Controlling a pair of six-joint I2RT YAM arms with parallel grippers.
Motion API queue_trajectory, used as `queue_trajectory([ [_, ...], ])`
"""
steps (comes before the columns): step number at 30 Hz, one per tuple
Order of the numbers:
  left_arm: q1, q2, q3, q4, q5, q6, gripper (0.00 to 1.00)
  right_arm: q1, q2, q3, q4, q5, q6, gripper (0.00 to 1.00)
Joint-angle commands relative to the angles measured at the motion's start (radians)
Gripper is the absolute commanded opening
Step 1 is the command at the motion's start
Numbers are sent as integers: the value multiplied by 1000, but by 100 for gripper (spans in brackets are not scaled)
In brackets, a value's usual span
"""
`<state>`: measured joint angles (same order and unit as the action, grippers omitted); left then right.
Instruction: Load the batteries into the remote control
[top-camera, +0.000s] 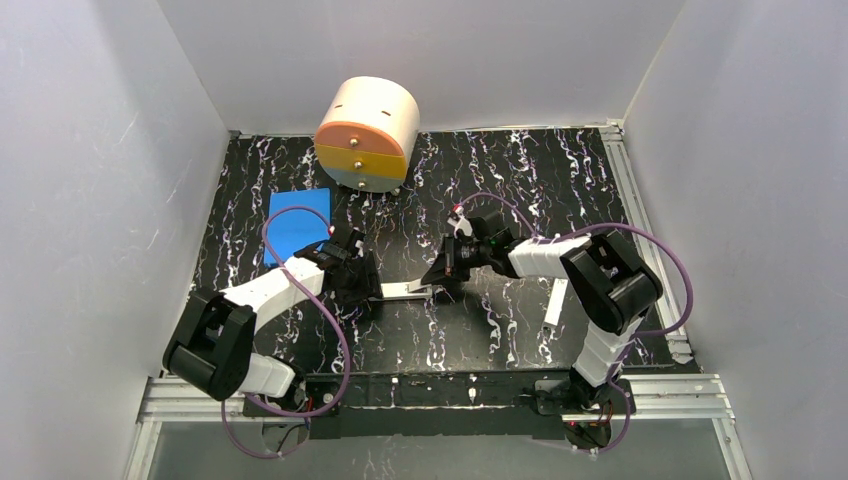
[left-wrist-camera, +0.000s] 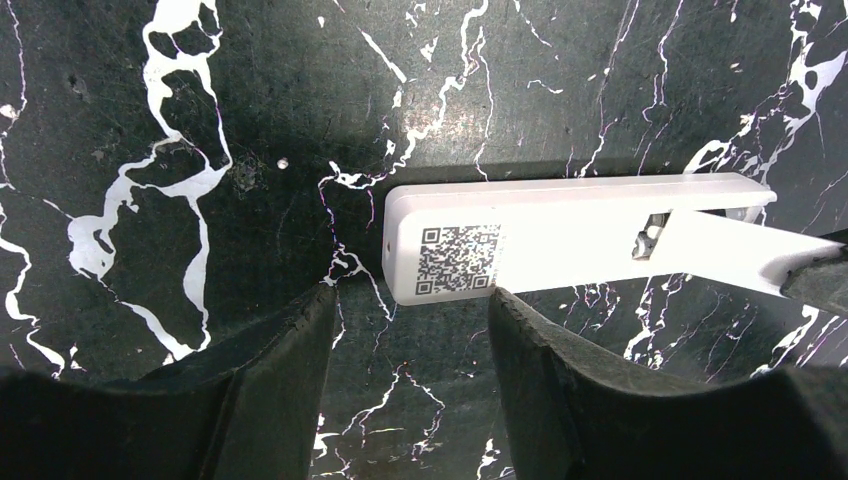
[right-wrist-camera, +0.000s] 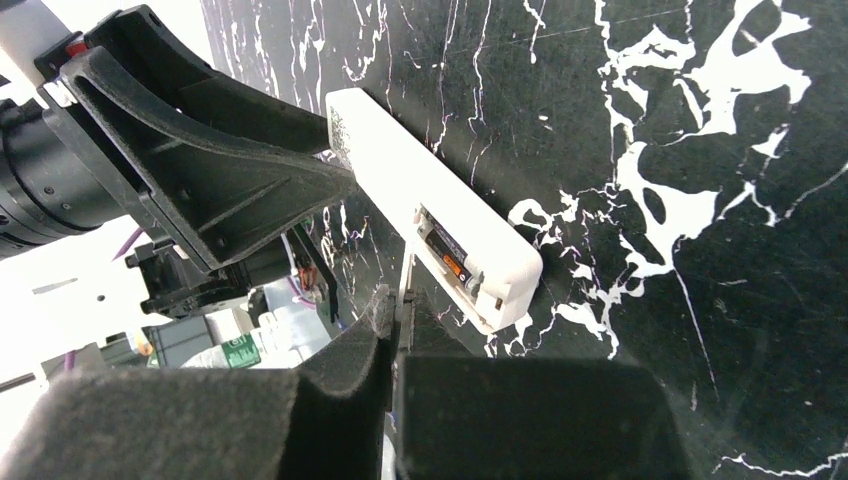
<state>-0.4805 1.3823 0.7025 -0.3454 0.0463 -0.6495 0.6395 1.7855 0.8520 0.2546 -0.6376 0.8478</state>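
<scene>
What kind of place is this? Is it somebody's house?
Probably not: it looks like a robot test booth in a lab. The left arm and right arm sit on metal rails, and plain white walls box in a black marbled table.

The top external camera sits high above and behind the arm bases. It looks steeply down over the whole tabletop (top-camera: 520, 190), far enough off to take in both arms and the side walls. The left wrist camera looks down past the left gripper (left-wrist-camera: 410, 293), very close to the labelled end of the remote control (left-wrist-camera: 560, 235). The right wrist camera faces the opposite way, low and close along the remote from its open end, past the right gripper (right-wrist-camera: 398, 298). All three views share the remote. Both wrist views share the cover piece (left-wrist-camera: 740, 255) pinched by the right gripper.
</scene>
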Motion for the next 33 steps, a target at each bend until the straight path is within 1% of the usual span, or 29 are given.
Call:
queue_trajectory([
  [1, 3, -10, 12, -40, -65, 21, 55, -12, -31, -16, 45, 36, 17, 1],
  [5, 3, -9, 11, -35, -62, 21, 55, -12, -15, -18, 72, 11, 31, 1],
  [10, 3, -12, 11, -34, -64, 21, 55, -12, -9, -48, 155, -38, 76, 1],
  [27, 3, -26, 14, -49, -78, 18, 56, -9, 7, -77, 211, -45, 119, 1],
  [33, 3, -39, 16, -48, -70, 19, 63, 0, 18, -81, 226, -42, 134, 1],
])
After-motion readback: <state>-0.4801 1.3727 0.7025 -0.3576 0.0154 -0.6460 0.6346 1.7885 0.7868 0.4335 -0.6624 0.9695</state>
